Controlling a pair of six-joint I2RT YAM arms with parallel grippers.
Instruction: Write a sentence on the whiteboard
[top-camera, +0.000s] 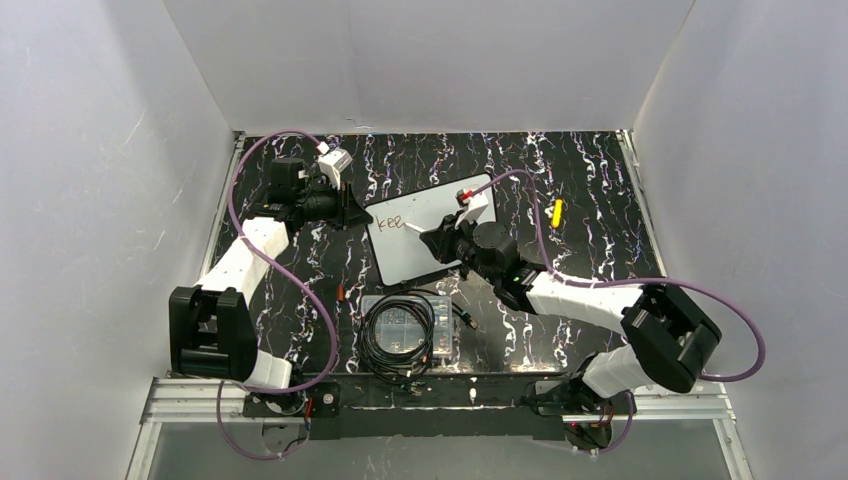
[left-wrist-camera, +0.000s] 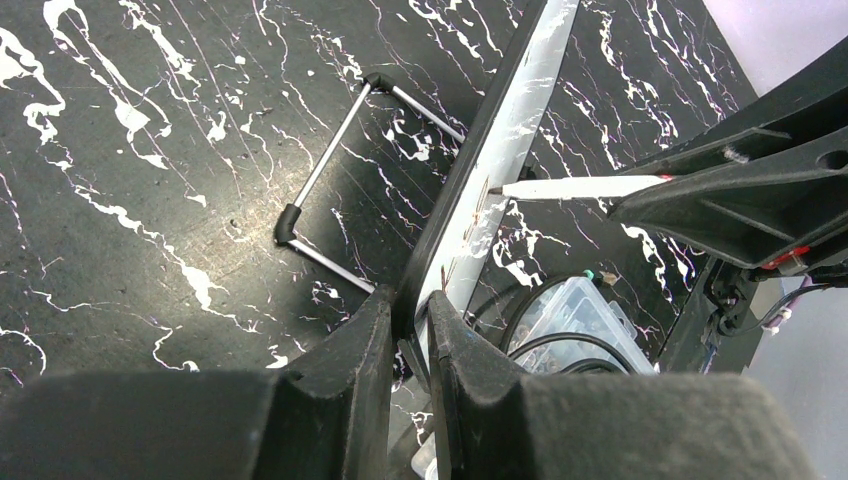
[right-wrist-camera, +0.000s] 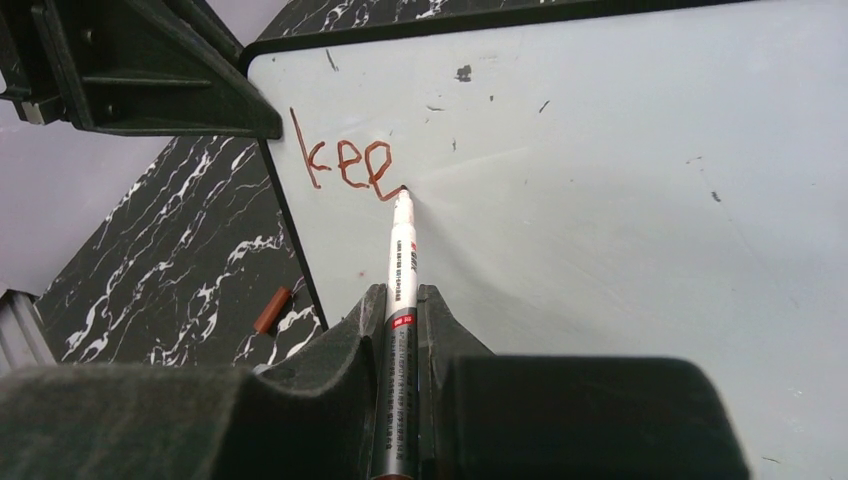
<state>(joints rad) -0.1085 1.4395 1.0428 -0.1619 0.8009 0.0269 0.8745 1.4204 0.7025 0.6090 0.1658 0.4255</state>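
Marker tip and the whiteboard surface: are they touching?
Touching. In the right wrist view the marker has its tip on the whiteboard, right at the end of the last written letter, with no gap.

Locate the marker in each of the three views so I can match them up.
Top external: the marker is just left of centre, tip on the whiteboard after "kee".
Left wrist: marker comes in from the right, mid-height, tip touching the edge-on board.
Right wrist: marker rises from bottom centre, tip at the last "e".
Shared landmark: the whiteboard's black rim.
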